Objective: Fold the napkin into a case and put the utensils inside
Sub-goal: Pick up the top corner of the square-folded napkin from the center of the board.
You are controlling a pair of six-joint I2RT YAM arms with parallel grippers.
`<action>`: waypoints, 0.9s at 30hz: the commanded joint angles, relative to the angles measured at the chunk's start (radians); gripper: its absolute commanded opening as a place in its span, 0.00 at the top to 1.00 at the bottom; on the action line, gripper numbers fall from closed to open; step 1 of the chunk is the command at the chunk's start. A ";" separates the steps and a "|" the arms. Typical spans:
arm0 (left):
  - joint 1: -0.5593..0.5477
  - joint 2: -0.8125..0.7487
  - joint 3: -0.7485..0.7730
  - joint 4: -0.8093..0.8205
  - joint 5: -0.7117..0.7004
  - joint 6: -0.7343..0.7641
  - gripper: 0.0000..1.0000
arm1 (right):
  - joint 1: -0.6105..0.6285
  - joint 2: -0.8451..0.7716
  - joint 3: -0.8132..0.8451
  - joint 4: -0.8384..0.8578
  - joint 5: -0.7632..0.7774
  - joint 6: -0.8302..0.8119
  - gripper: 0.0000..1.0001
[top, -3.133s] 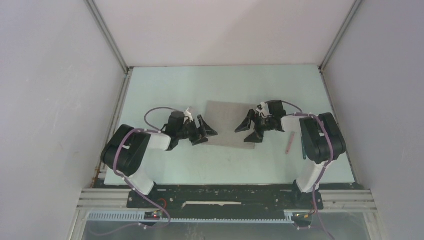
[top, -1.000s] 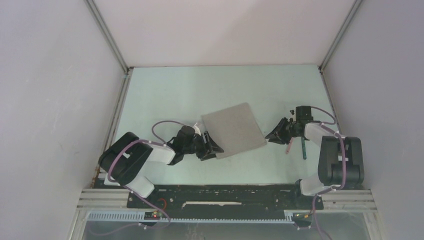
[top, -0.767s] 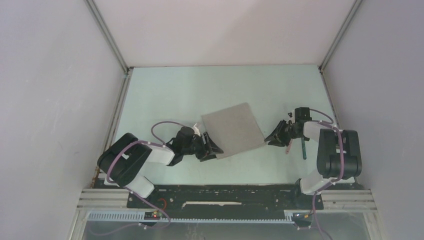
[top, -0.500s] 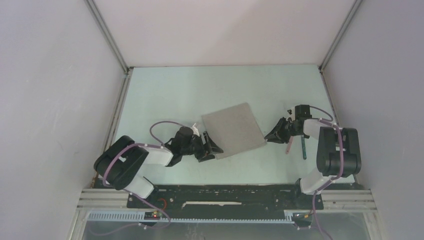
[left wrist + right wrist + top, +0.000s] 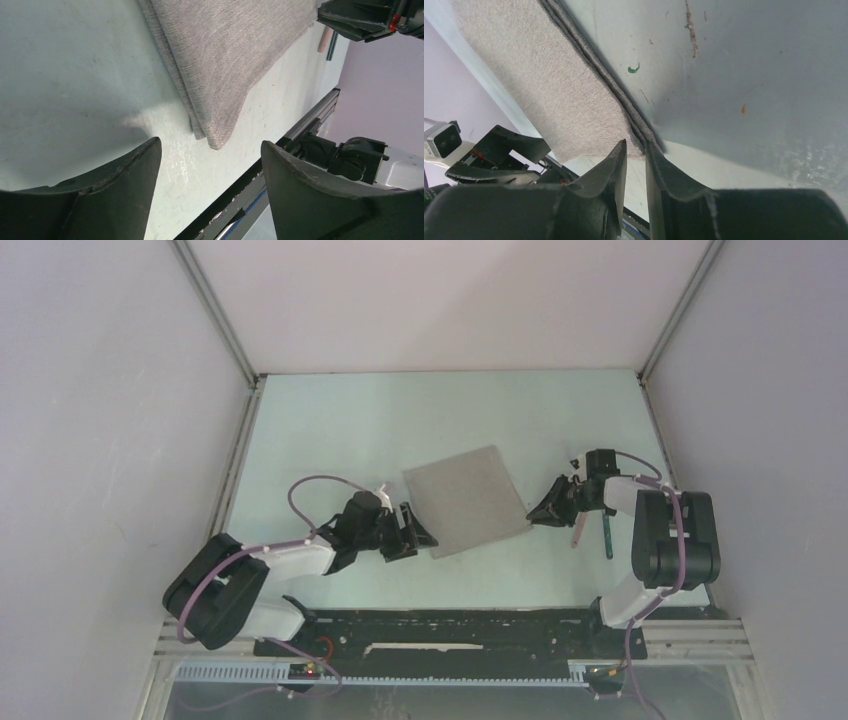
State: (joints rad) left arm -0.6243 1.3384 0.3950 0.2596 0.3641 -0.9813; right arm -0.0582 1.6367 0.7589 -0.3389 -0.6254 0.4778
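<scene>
Left jaws have backed off toward 8 o'clock from the folded taupe-grey cloth napkin (image 5: 467, 498) and stand released, wide apart. Right jaws at its 4 o'clock corner have narrowed to a slit; whether they grasp the edge, I cannot tell. Napkin lies mid-tabletop (image 5: 380, 420), pale pink-handled utensil (image 5: 576, 535) and dark teal-handled utensil (image 5: 606, 537) beyond that corner.

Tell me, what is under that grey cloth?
Only folded layers of the napkin show at its edges, lying flat on the pale table. Anything beneath its middle is covered. The utensils lie apart, to its right.
</scene>
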 commanded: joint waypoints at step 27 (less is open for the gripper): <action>0.038 -0.071 0.024 -0.059 -0.031 0.052 0.20 | 0.019 -0.033 0.030 -0.002 -0.013 -0.024 1.00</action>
State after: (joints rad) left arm -0.5930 1.2949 0.3958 0.1978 0.3431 -0.9581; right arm -0.0486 1.6367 0.7605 -0.3393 -0.6365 0.4728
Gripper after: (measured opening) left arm 0.797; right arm 0.036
